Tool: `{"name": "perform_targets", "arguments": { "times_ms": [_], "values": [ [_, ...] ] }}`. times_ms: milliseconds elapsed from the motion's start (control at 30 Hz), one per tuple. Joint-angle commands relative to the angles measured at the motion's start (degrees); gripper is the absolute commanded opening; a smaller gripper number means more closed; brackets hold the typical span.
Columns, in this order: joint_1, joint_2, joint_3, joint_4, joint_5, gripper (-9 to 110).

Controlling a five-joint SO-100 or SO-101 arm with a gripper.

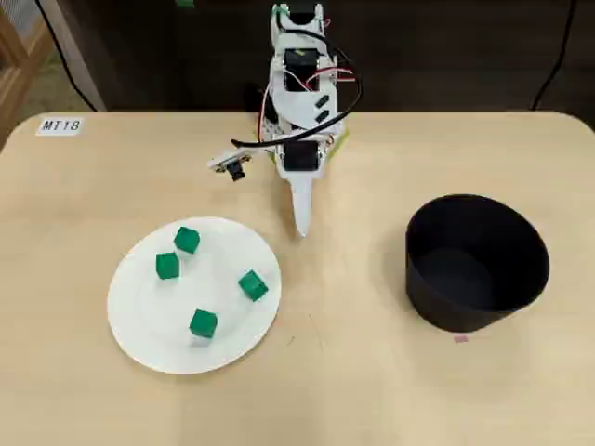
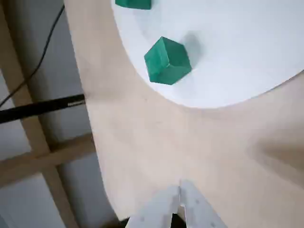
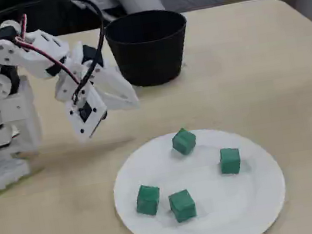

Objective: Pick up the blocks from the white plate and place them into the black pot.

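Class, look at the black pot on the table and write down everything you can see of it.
The black pot is round, matte and dark all over, with tall walls that narrow slightly toward the base and no handles. It stands upright on the light wooden table, open at the top, and looks empty inside. In the overhead view it sits to the right of the white plate, well apart from it. Only the table touches it; the gripper hangs between plate and pot, clear of both.
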Motion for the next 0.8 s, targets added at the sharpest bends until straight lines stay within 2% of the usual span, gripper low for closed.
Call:
{"name": "perform_targets", "arguments": {
  "times_ms": [0,533,767],
  "values": [
    [4.04,-0.97,1.49,-6.94,-5.19,-2],
    [4.22,-1.85,1.32,-7.38,-5.01,-2],
    [3.43,-18.46,-5.63,-13.80,-5.45,-2]
  ]
}}
